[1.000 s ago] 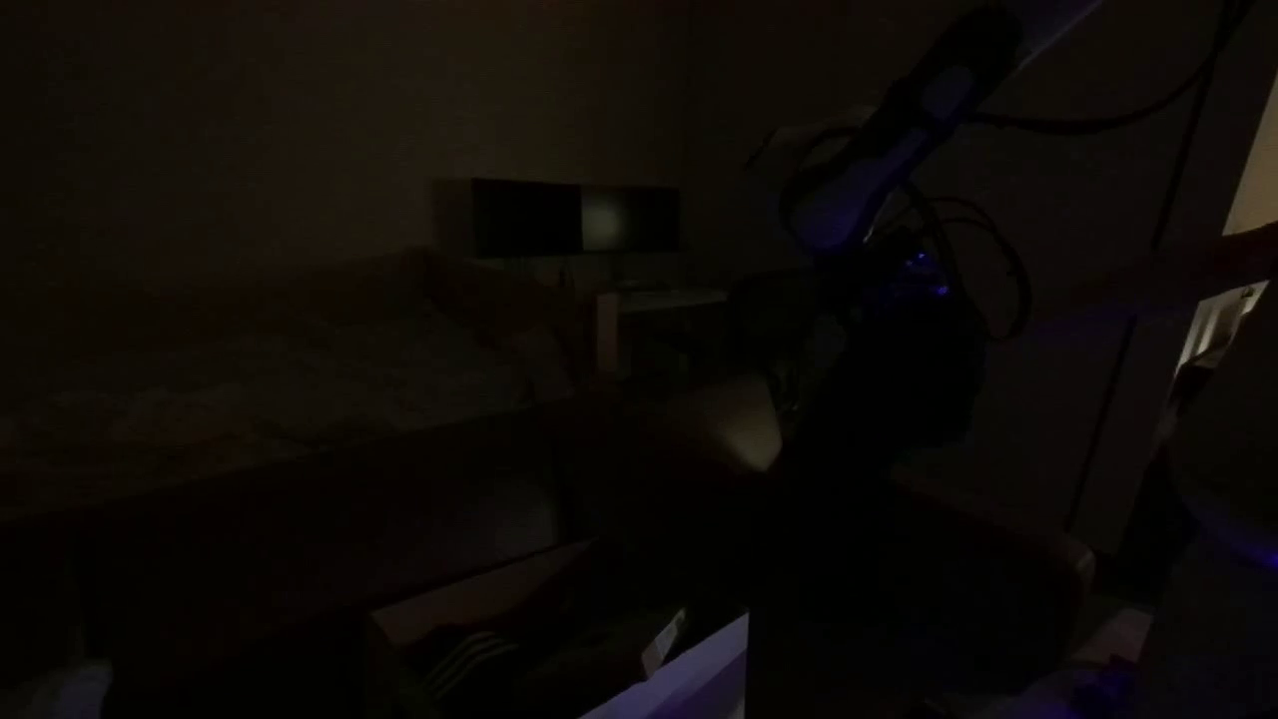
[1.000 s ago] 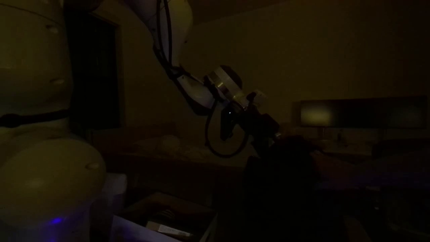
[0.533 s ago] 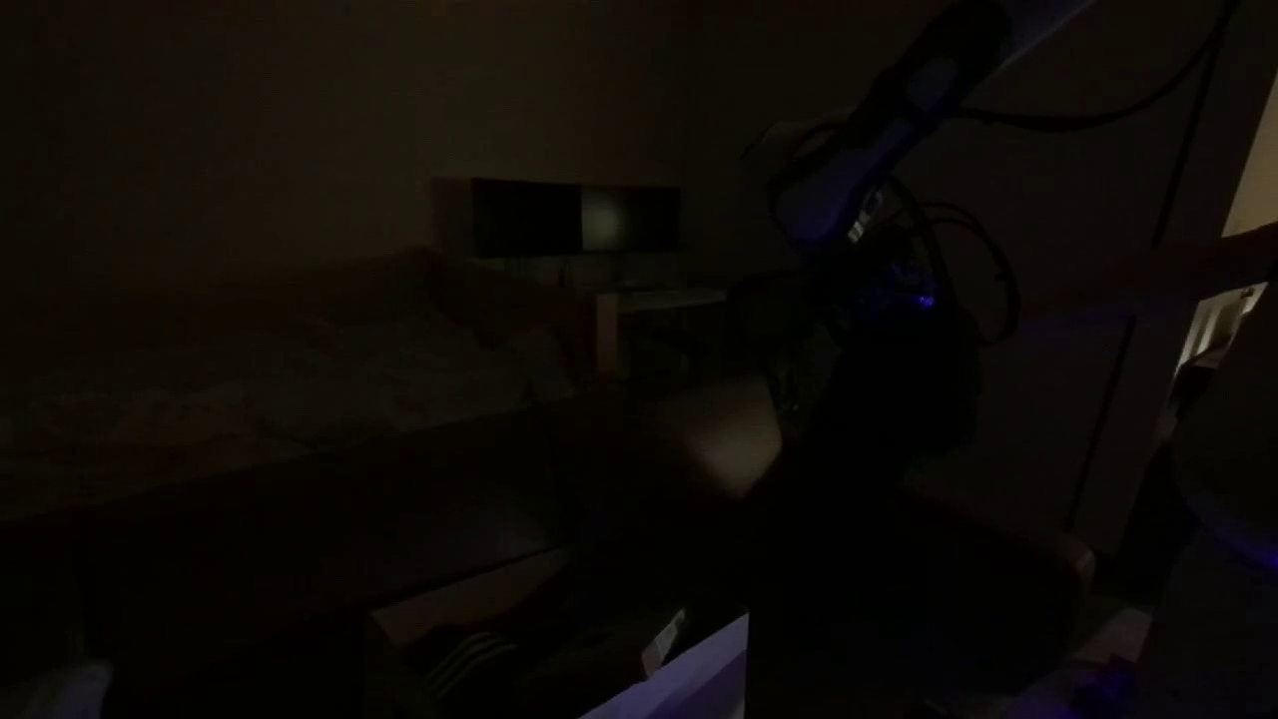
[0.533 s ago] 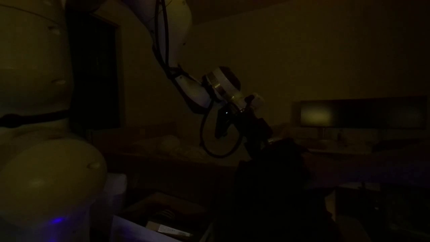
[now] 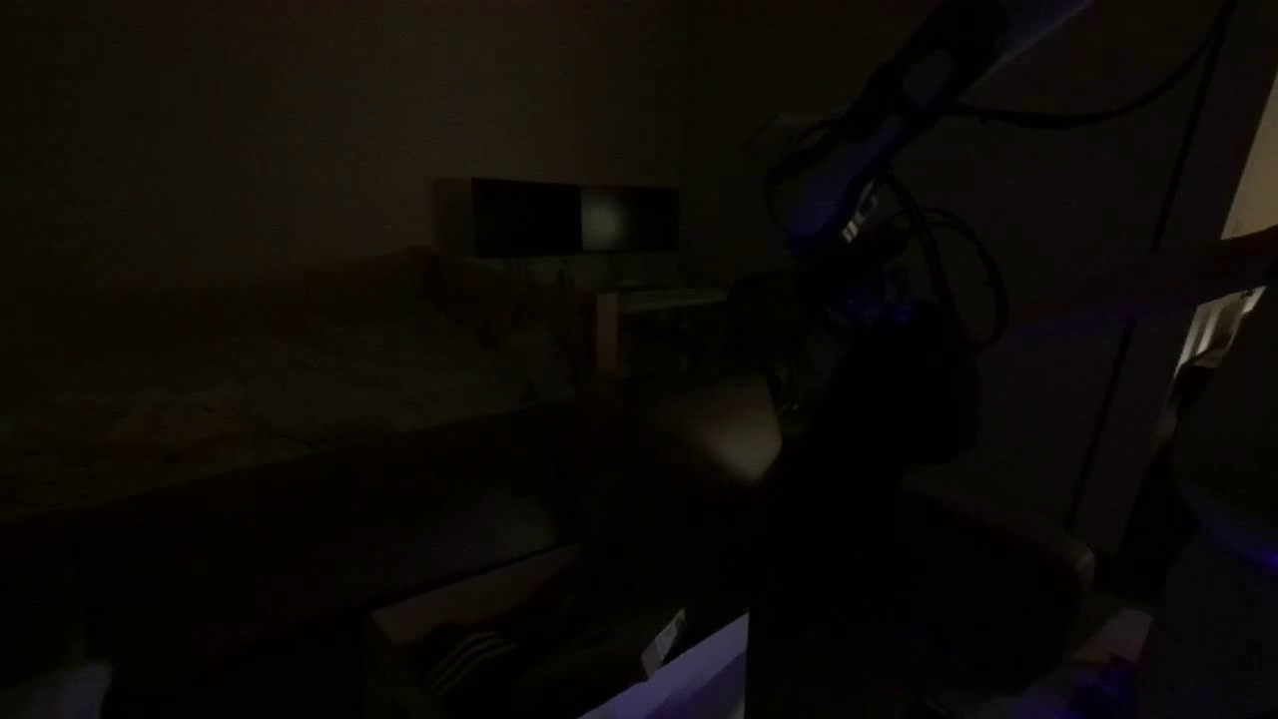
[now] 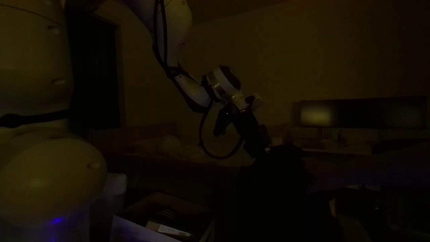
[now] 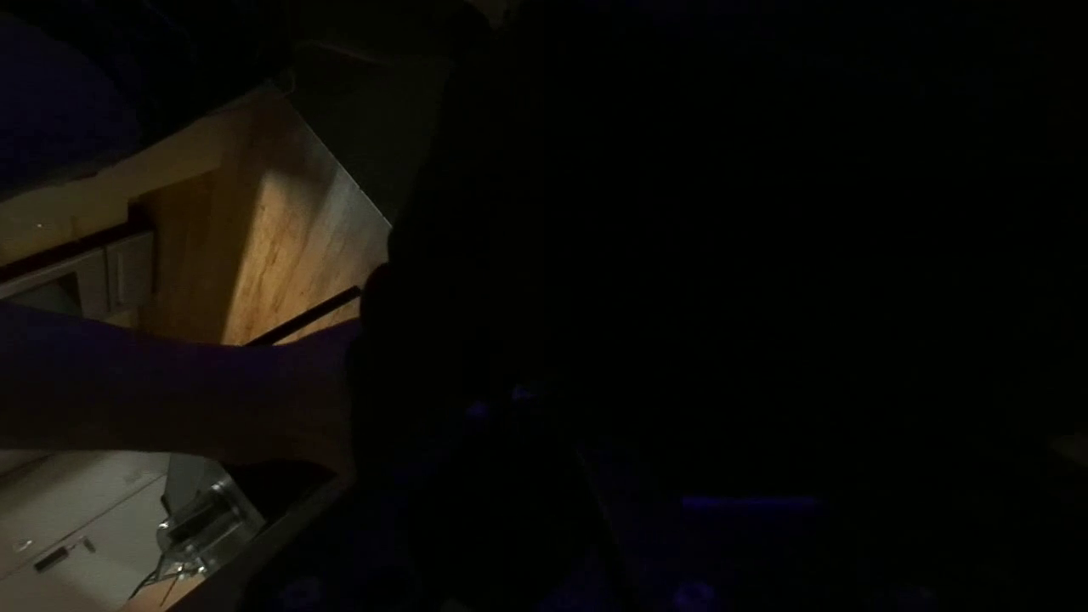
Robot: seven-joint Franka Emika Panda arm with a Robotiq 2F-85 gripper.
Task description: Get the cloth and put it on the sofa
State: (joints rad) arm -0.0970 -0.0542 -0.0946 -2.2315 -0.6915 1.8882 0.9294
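Observation:
The room is very dark. A black cloth (image 6: 285, 191) hangs as a large bunched mass, also visible as a dark shape (image 5: 904, 389). It fills most of the wrist view, where the cloth (image 7: 722, 238) is nearly black. My gripper (image 6: 267, 151) points down and meets the top of the cloth; its fingertips are lost in the dark, so how the jaws stand is hidden. A person's arm (image 6: 352, 168) reaches in to the cloth from the side opposite my arm, also in the wrist view (image 7: 212, 382). Which dark furniture is the sofa I cannot tell.
An open white box (image 5: 689, 679) holding a striped dark item (image 5: 469, 659) stands low near the robot. A bed-like piece with rumpled covers (image 5: 250, 399) lies along the wall. Behind are a desk and monitors (image 6: 362, 112). Wooden floor (image 7: 289, 238) shows beyond the cloth.
My wrist and gripper have shifted slightly to the left in both exterior views. The cloth and the person's hand have shifted left too. Any movement of the jaws is hidden.

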